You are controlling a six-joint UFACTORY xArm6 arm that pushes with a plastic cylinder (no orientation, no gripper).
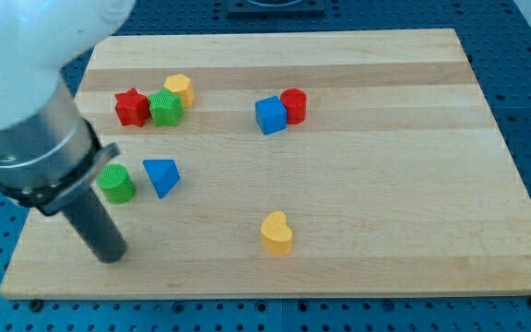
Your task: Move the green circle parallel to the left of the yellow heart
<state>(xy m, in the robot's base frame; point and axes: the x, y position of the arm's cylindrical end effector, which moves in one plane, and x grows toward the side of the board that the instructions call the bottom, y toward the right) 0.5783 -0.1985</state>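
Green circle (pixel 116 183) above-right of my tip (pixel 111 254).

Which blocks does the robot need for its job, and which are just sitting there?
Needed: green circle, yellow heart, my tip, just below the circle toward the view's bottom.

Just lying about: blue triangle, red star, green star, yellow block, blue cube, red cylinder.

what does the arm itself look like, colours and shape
A bulky white rounded arm housing fills the view's upper left. Below it sits a grey metallic cylindrical collar with a dark band and a small protruding tab. From that a straight dark rod runs down to my tip. No cables or markings show.
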